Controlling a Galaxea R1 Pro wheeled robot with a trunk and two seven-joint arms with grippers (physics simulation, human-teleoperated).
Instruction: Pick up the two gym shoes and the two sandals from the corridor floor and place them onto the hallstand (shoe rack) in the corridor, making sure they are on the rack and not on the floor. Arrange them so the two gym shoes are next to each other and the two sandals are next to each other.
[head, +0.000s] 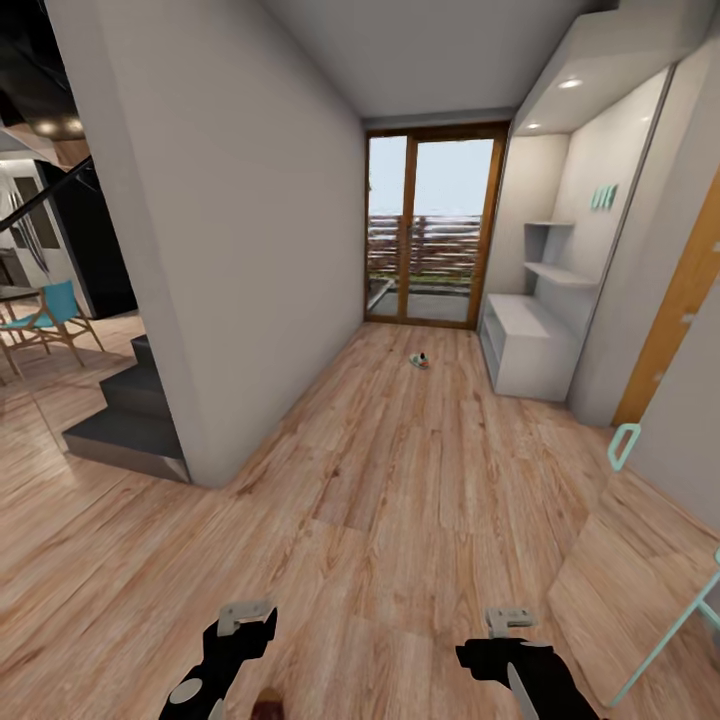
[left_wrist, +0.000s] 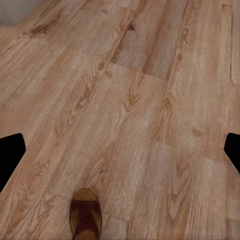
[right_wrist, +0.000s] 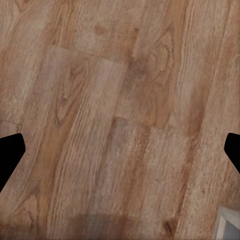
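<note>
One brown sandal (left_wrist: 85, 215) lies on the corridor floor (head: 400, 480), just under my left gripper (left_wrist: 120, 155); its tip peeks in at the head view's lower edge (head: 267, 705). Both grippers hang low over bare planks, the left gripper (head: 245, 615) and the right gripper (head: 510, 620), each open with nothing between the fingers. Far down the corridor a small white and dark object (head: 420, 360), apparently a gym shoe, lies on the floor in front of the light-grey hallstand (head: 525, 345), which stands against the right wall.
A glass door (head: 430, 240) closes the corridor's far end. A white wall block (head: 230, 250) with dark stairs (head: 130, 410) is at the left, and a teal chair (head: 55, 310) beyond. A teal wire frame (head: 680, 620) and an orange panel (head: 675, 310) are at the right.
</note>
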